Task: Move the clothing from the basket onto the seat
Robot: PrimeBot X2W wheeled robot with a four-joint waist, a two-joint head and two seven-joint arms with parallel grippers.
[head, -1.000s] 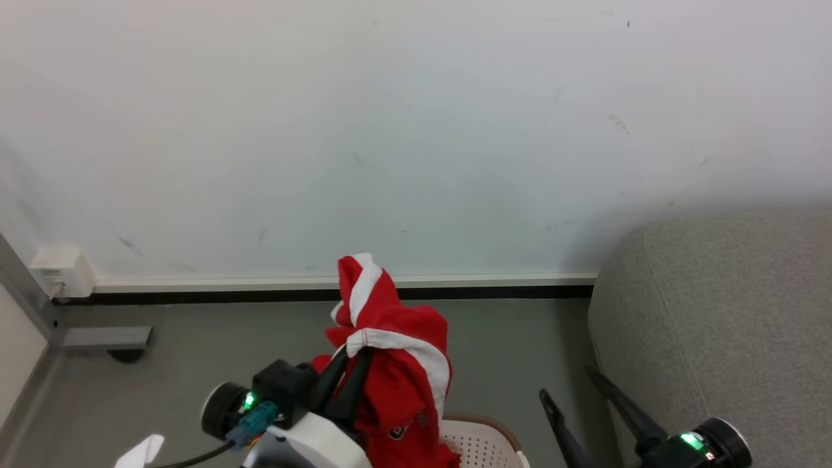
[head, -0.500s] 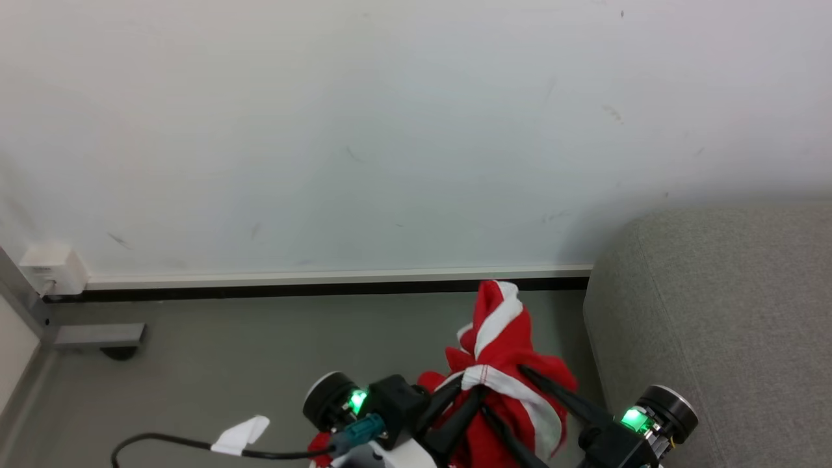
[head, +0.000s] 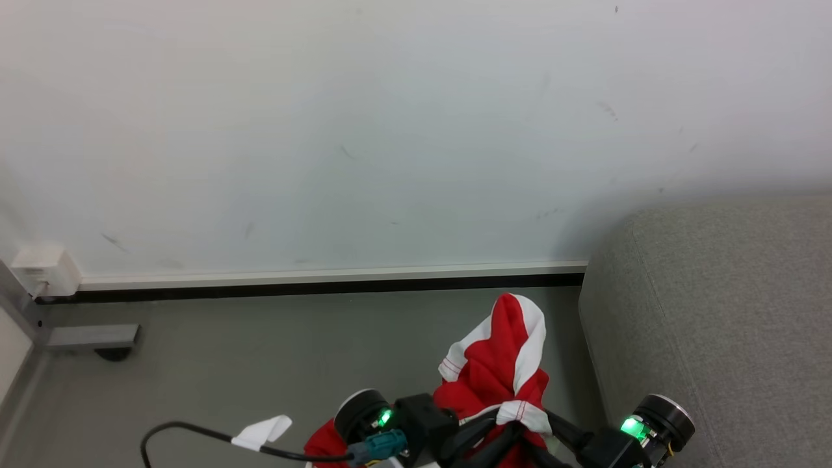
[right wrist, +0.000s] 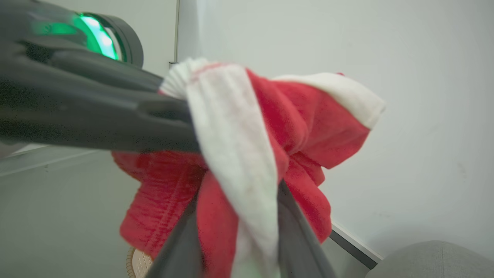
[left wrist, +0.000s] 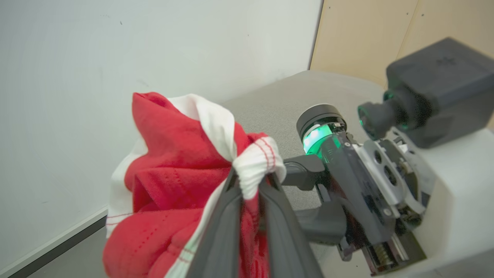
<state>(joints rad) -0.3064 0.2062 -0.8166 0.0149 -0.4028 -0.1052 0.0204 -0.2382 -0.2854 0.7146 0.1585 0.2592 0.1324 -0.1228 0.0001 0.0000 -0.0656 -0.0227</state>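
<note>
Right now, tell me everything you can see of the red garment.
The clothing is a soft, bright red fabric garment with white stripe trim stitched in red. It is bunched and crumpled, held up above the floor, beside the seat without resting on it. The left gripper pinches its gathered white trim; the right gripper has a finger on each side of a white band, grip unclear.

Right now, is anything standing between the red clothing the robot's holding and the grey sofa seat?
Nothing visible does. The clothing, pinched in the left tool, hangs lifted just left of the seat, with only grey floor between them. The right tool straddles the same bunch.
</note>
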